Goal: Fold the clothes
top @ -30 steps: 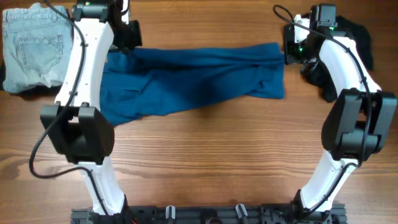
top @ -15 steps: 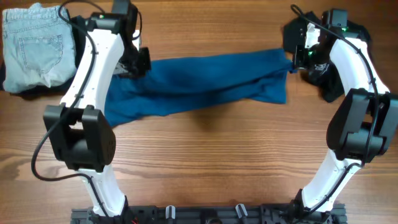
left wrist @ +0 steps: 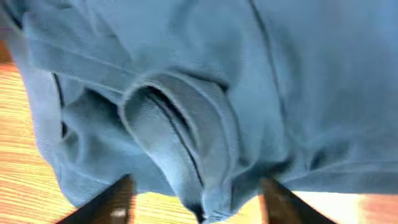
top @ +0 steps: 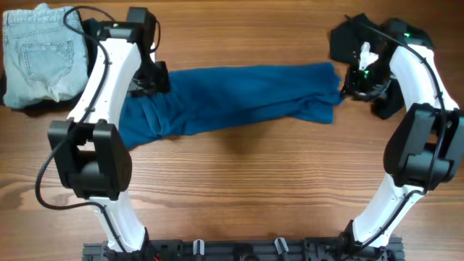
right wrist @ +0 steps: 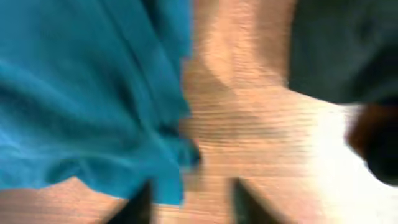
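Both my claws are at the ends of one blue garment [top: 239,98], which lies stretched across the far half of the tabletop [top: 239,188]. At far left, a folded pair of pale jeans [top: 36,51] sits in the corner, apart from the blue cloth. My left claw [left wrist: 199,202] is over the garment's bunched left end. Its fingers [left wrist: 118,198] are spread wide, and a rolled fold of the cloth lies loose in the gap, not pinched. At the garment's right edge, my right claw [right wrist: 193,199] is seen only through blur. Its fingers [right wrist: 142,200] look parted, the blue hem lies against the left one, and bare wood shows in the gap. Just beyond it lies a heap of dark clothing [top: 346,40].
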Controlling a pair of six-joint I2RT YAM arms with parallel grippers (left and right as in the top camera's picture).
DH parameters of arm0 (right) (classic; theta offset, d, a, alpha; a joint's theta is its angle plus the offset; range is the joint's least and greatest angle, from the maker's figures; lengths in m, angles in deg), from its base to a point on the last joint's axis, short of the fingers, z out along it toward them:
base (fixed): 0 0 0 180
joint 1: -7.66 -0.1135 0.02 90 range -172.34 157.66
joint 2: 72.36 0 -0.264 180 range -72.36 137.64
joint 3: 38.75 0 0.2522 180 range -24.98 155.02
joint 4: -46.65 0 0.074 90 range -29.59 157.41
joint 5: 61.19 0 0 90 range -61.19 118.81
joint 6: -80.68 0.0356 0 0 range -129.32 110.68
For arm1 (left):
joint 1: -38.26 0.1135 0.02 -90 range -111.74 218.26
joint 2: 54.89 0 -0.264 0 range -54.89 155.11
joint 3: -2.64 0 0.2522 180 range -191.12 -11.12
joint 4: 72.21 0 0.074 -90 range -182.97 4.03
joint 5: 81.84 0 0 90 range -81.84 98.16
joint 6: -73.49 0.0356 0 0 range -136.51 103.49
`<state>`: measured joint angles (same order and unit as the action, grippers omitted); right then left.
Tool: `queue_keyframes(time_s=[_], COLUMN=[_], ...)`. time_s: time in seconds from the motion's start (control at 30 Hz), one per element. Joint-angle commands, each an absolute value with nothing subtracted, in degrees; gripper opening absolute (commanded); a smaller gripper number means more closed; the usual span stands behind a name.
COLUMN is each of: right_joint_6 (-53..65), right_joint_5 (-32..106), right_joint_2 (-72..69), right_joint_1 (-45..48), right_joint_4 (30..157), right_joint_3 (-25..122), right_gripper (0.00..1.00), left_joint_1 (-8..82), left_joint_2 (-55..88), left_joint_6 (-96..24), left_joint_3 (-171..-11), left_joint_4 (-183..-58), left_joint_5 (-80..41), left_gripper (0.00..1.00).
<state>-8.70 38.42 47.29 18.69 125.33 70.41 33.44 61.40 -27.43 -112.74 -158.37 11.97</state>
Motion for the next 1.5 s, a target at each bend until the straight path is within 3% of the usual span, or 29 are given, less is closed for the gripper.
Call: queue_keyframes(time_s=[0.0, 0.03, 0.23, 0.7, 0.8, 0.93, 1.03, 1.33, 1.47], right_joint_6=[-7.3, -7.5, -9.3, -3.8, -2.9, -1.4, -1.3, -10.4, -15.3], right_joint_5=[36.5, 38.3, 52.4, 51.5, 51.1, 49.6, 49.4, 58.6, 60.3], right_joint_2=[45.4, 45.4, 46.7, 46.8, 47.2, 48.2, 48.2, 46.7, 46.6], right_joint_1=[20.8, 21.3, 22.4, 13.8, 12.1, 11.0, 12.2, 24.3, 25.2], right_joint_4=[125.7, 125.3, 116.5, 96.8, 94.2, 94.1, 94.1, 102.6, 110.5], right_joint_3=[71.2, 71.0, 65.1, 51.9, 50.2, 50.2, 50.4, 57.8, 64.8], right_gripper=[1.0, 1.0, 0.99, 0.84, 0.71, 0.31, 0.06, 0.04, 0.04], left_joint_1=[35.8, 36.3, 38.0, 38.6, 38.6, 38.7, 38.8, 38.8, 38.8], left_joint_2=[61.4, 61.4, 61.4, 50.7, 45.8, 43.3, 43.4, 43.4, 43.4], left_joint_6=[-27.3, -27.3, -27.5, -27.5, -27.5, -27.4, -27.4, -27.5, -27.5], left_joint_3=[-112.6, -112.6, -112.6, -119.8, -119.9, -119.9, -119.9, -119.9, -119.9], left_joint_4=[-157.5, -157.2, -154.4, -150.5, -149.5, -150.0, -150.9, -151.1, -151.3], left_joint_5=[13.0, 13.0, 8.1, 1.4, 1.6, 2.1, 2.7, 2.8, 2.8], left_gripper=[0.93, 1.0, 1.0, 1.0, 1.0, 1.0, 1.0, 1.0, 1.0])
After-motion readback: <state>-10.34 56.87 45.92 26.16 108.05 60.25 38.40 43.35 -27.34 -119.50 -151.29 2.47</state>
